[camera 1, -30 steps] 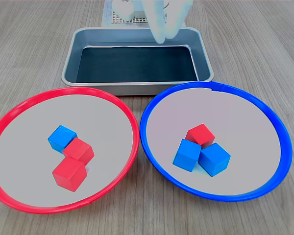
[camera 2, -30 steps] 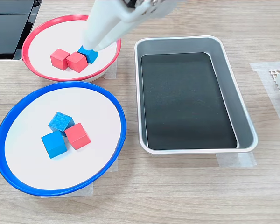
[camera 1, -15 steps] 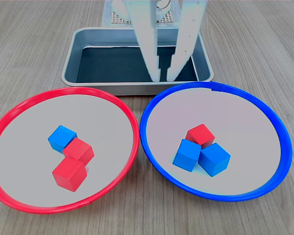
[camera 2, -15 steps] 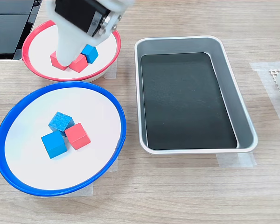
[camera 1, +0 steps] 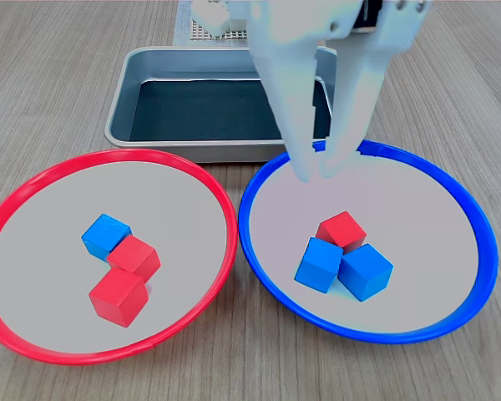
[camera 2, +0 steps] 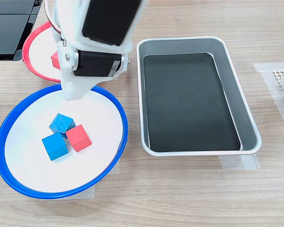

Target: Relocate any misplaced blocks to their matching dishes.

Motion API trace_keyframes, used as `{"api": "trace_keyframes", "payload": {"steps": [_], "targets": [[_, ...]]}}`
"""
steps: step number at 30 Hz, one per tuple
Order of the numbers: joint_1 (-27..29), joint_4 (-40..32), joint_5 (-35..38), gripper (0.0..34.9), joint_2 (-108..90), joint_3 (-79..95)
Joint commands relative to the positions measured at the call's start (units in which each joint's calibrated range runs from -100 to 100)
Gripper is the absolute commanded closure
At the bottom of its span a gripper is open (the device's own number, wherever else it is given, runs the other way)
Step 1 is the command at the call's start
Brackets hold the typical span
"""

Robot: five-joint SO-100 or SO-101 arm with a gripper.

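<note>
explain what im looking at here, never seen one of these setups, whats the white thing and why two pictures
The white thing is a small robot arm; its gripper has two fingers, holding nothing. Their tips nearly touch, above the blue-rimmed dish. Two fixed cameras see one moment: the first exterior view faces the arm across the dishes; the second exterior view looks down from another side, where the arm hides most of the red-rimmed dish. On the wooden table: a silver tray, and two dishes of cubes. The blue-rimmed dish holds two blue cubes and one red cube; the red-rimmed dish holds two red cubes and one blue cube.
</note>
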Motion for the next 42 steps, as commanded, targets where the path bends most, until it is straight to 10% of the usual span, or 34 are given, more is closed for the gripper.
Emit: {"api": "trace_keyframes", "payload": {"steps": [1, 16, 42], "targets": [[-1.7, 1.9, 2.1, 30.9, 0.8, -2.7], [-2.8, 6.2, 3.8, 14.1, 5.4, -4.7], [-1.1, 1.6, 5.1, 16.5, 18.0, -15.9]]}}
